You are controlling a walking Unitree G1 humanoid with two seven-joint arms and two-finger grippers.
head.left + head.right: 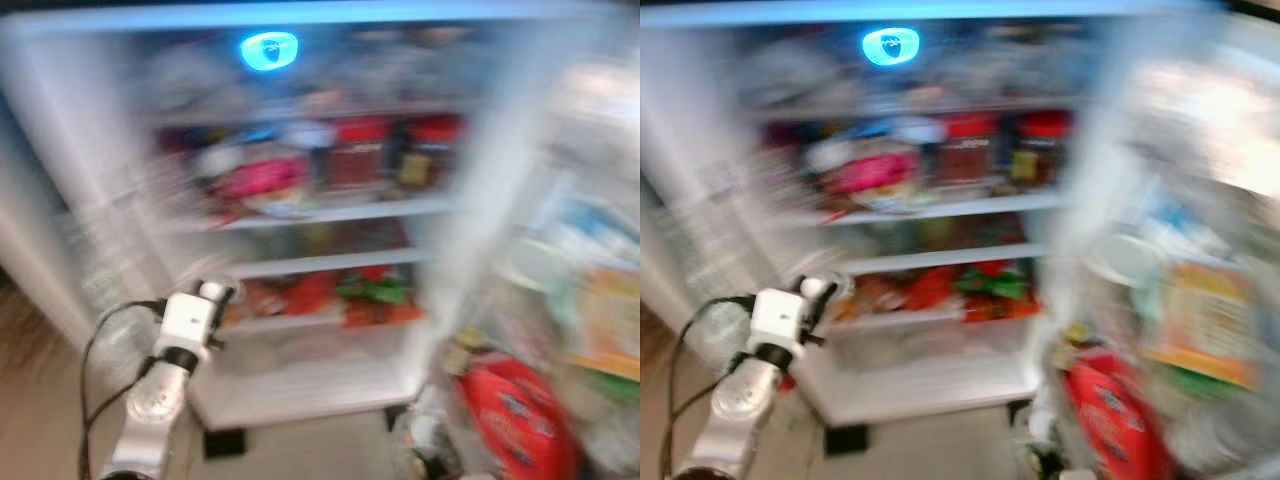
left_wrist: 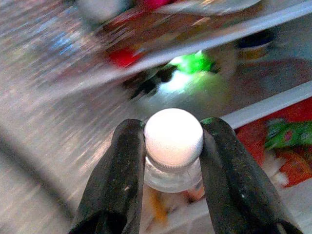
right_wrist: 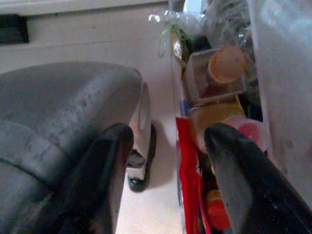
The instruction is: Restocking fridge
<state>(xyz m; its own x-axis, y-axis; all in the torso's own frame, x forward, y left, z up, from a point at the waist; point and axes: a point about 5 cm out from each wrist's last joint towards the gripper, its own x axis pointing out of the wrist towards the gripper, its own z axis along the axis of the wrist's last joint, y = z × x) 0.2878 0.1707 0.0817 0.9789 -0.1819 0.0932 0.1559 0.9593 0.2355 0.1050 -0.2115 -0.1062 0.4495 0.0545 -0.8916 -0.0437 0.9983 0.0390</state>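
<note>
Two head views are giving us the same blurred scene: the open fridge (image 1: 300,200) ahead, its shelves crowded with red, pink and green packages we cannot identify, a blue light (image 1: 268,50) glowing at the top, and the door (image 1: 570,300) swung out on the right, its racks packed. We are seeing the left arm reaching in from the near left, its left gripper (image 1: 215,293) raised toward the lower shelves, with a white cap at its tip.

One closer look, from the left wrist, is showing us what the blur hides: the left gripper is clamping a clear bottle (image 2: 173,168) just under its white cap (image 2: 173,138), before the shelves.

From the right wrist, we are seeing the right gripper (image 3: 168,161) with its fingers spread apart and holding nothing, low beside the packed door rack (image 3: 219,87).
</note>
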